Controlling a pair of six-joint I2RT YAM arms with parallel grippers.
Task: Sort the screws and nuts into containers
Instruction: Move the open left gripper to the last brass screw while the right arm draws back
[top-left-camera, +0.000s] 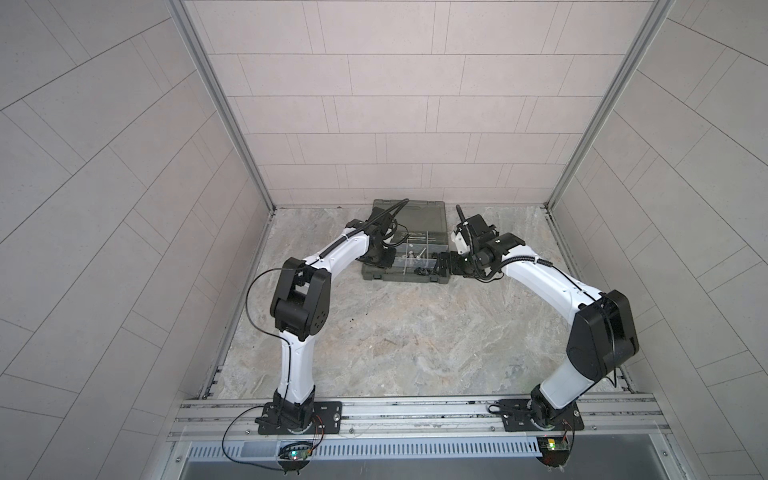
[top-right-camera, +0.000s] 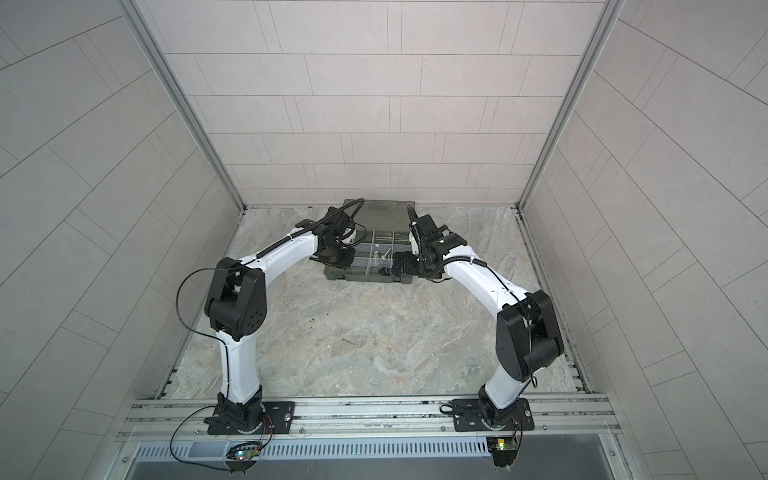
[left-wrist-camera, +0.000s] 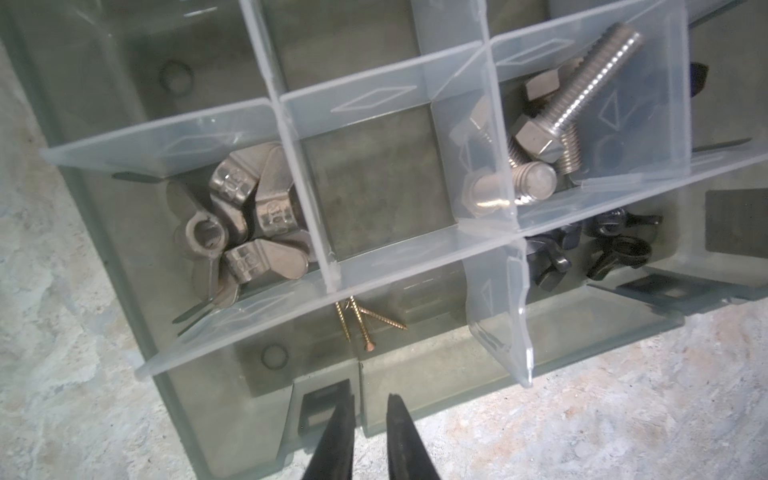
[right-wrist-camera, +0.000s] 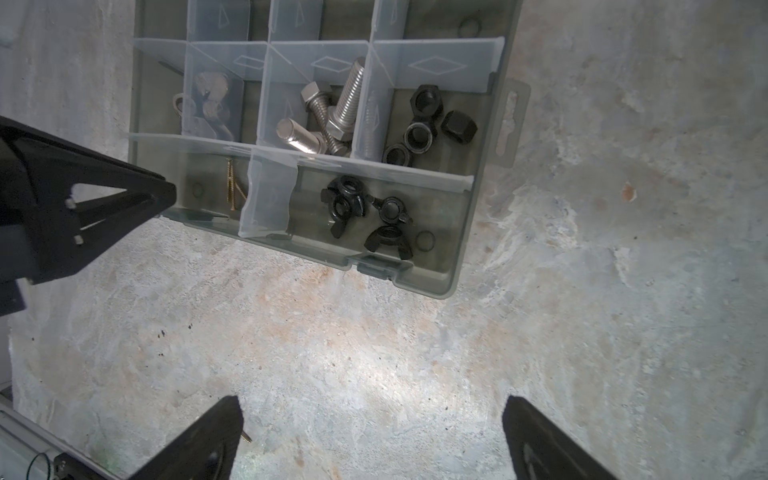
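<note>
The left gripper, jaws slightly parted and empty, hovers over the case front wall, while the right gripper gapes empty above the table.

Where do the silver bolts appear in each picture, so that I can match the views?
In a top view: silver bolts, bright specks inside the organiser case.
In a top view: the bolts, likewise.
Left wrist: bolts, one empty compartment from the silver wing nuts.
Right wrist: bolts, beside the black hex nuts.
Shared landmark: black wing nuts in the adjoining compartment; dark speck in both top views.
</note>
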